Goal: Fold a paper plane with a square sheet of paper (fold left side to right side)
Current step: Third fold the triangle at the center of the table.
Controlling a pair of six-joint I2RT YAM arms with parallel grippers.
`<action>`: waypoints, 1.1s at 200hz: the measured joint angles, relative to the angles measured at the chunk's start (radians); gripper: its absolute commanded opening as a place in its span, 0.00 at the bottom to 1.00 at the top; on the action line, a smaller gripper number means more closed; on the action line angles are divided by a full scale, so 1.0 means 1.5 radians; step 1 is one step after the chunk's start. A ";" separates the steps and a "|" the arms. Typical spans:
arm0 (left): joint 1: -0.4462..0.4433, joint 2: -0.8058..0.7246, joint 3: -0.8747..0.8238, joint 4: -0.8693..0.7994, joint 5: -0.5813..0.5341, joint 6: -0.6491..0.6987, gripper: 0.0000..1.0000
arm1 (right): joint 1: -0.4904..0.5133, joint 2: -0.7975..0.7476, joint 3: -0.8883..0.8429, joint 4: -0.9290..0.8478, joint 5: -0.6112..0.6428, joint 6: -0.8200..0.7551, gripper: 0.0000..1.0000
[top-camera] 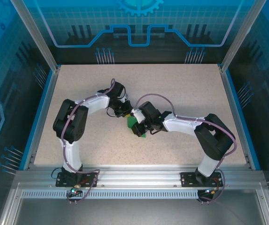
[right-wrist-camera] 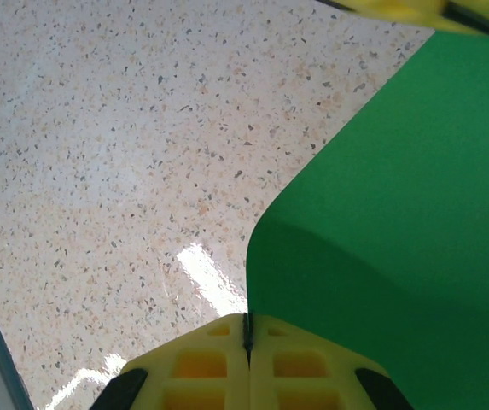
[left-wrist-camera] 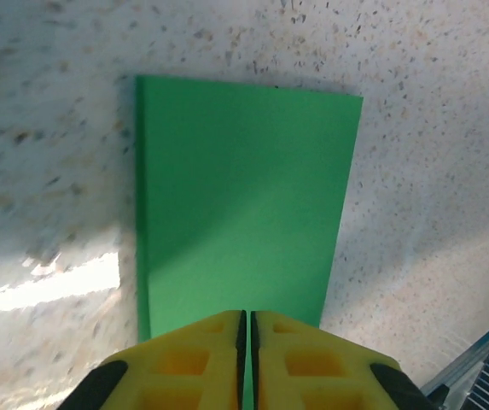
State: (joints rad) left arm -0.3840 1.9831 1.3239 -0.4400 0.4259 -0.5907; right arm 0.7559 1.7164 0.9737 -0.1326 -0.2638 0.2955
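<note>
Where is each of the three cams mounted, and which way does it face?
Top external: above and behind the bases, looking down on the table; left arm and right arm meet over the green paper.
Left wrist: on the left arm, looking down its yellow fingers at the paper; jaws shut.
Right wrist: on the right arm, looking along its yellow fingers at table and the paper's curled edge; jaws shut on it.
Shared: all three see the paper.

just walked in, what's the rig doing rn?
Both arms meet mid-table over the square sheet of paper. The right gripper has its fingers shut on one edge, curling that side up off the table. The left gripper is closed at the sheet's edge; pinching or just pressing, unclear. No plane shape yet.
</note>
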 measured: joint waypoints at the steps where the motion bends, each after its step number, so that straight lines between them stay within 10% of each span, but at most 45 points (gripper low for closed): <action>1: -0.001 0.002 0.001 0.000 0.000 0.001 0.12 | 0.000 0.000 0.000 0.000 0.000 0.000 0.01; 220: -0.029 0.109 0.103 -0.053 -0.003 0.082 0.05 | -0.069 0.023 -0.030 0.031 -0.002 0.057 0.01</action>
State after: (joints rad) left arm -0.4274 2.1460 1.4788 -0.5201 0.4217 -0.4679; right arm 0.6525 1.7515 0.9287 -0.0868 -0.2668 0.3817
